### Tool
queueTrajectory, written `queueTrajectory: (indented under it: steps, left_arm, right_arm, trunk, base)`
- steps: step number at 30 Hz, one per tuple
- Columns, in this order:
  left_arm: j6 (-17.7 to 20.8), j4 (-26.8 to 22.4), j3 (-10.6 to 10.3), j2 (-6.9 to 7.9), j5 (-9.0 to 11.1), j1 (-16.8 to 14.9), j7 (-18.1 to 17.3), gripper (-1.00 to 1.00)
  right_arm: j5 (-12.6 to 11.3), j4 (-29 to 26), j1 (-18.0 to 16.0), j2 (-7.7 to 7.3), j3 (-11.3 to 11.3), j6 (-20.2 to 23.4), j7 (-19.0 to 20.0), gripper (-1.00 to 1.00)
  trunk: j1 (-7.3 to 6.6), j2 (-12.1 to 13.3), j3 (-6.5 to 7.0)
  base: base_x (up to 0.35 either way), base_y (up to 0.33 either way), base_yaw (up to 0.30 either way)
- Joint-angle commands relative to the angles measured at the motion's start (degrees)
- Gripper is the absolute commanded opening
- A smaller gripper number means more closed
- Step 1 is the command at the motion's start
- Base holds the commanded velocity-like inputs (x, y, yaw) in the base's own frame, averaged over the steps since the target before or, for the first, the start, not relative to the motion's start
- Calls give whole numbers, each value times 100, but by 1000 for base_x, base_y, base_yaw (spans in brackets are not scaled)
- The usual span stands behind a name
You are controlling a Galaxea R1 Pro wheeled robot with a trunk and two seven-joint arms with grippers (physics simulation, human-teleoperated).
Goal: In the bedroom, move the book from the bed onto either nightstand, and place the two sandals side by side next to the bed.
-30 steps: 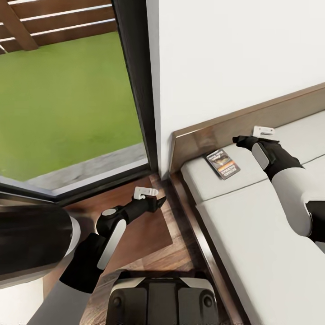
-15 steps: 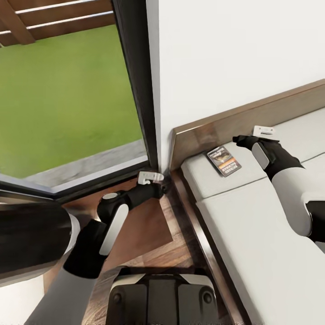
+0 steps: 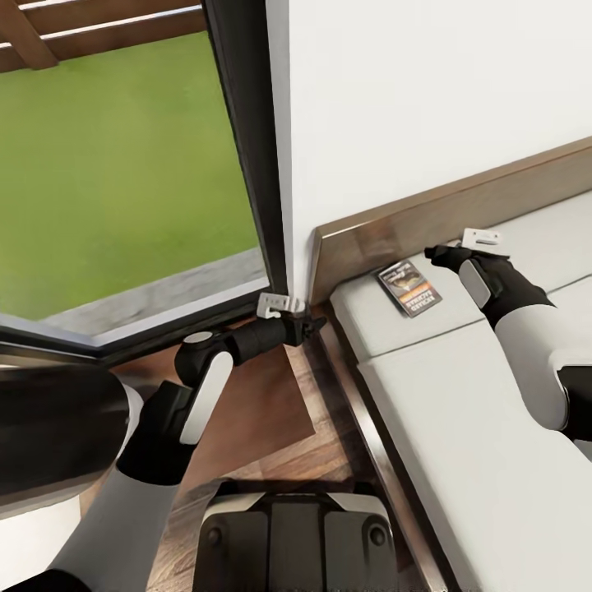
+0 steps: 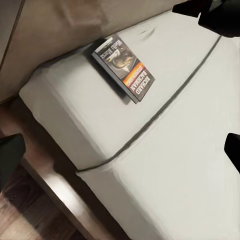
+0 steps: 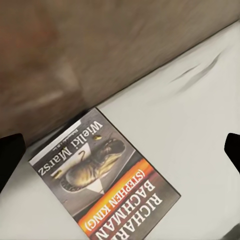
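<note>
The left hand [image 3: 311,327] is held with jaws apart over the plank floor at the bed's [image 3: 460,460] head corner, gripping nothing. The book [image 3: 409,289], a thin glossy paperback, lies flat near that corner on the smooth grey mattress, against the headboard. The right hand [image 3: 434,253], open and empty just beside it, would best be lowered over a free edge, since thin covers slip.

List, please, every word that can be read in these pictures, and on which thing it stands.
All text stands on the small dark paperback book lying on the light-grey mattress:
"Wielki Marsz", white, on the grey upper picture.
"RICHARD BACHMAN", white, on the dark lower part.
"(STEPHEN KING)", on the orange-red band.
A small line above the title is too blurred to read.
</note>
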Motion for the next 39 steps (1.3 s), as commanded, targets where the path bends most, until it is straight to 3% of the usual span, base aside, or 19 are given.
queueTrajectory:
  steps: [1, 7, 22, 30, 39]
  left_arm:
    - [27, -38, 6, -2, 1, -3, -18, 100]
    - [3, -168, 6, 19, 1, -4, -31, 100]
    - [14, -274, -11, 15, -5, 10, -5, 100]
    - [5, -368, 133, 65, -13, 13, -12, 100]
    - [8, -417, 147, 71, -18, 14, -30, 100]
  right_arm:
    - [-59, -17, -2, -7, 24, 29, -43, 100]
    - [-59, -28, -2, -7, -131, 36, -25, 100]
    - [-60, -40, -2, -7, -161, 31, -27, 100]
    - [-52, -46, -2, -8, -214, 28, -27, 100]
    - [-51, -202, -2, -16, -229, 35, -27, 100]
  trunk:
    - [3, -9, -16]
    - [3, -9, -71]
    - [3, -9, -209]
    - [3, -9, -282]
    - [3, -9, -364]
  base:
    - [0, 0, 0]
    - [0, 0, 0]
    - [0, 0, 0]
    - [0, 0, 0]
    - [0, 0, 0]
